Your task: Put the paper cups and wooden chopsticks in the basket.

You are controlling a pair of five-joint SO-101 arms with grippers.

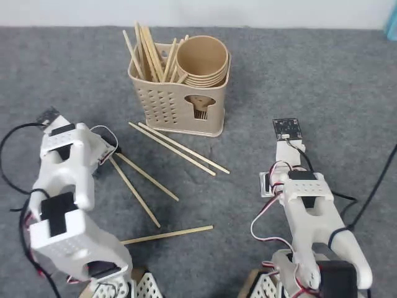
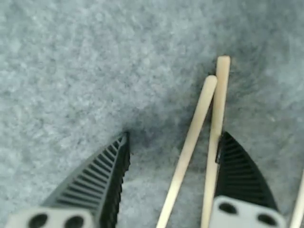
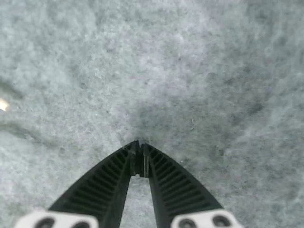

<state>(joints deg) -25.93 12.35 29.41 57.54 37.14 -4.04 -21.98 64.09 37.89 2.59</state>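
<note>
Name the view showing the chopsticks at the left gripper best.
Left wrist view: two chopsticks lie between the open left gripper's fingers. The high view shows their length; the right wrist view faces carpet.

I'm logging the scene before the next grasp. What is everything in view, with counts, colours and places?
basket: one, beige, far middle of the carpet.
cups: one nested stack, tan, inside the basket.
chopsticks in basket: several, pale wood, standing beside the cups.
loose chopsticks: five, pale wood, on the carpet in front of the basket.
carpet: one, grey, under everything.
left gripper: one, white arm, black jaws open around two chopstick ends.
right gripper: one, same colours, jaws shut over bare carpet.
</note>
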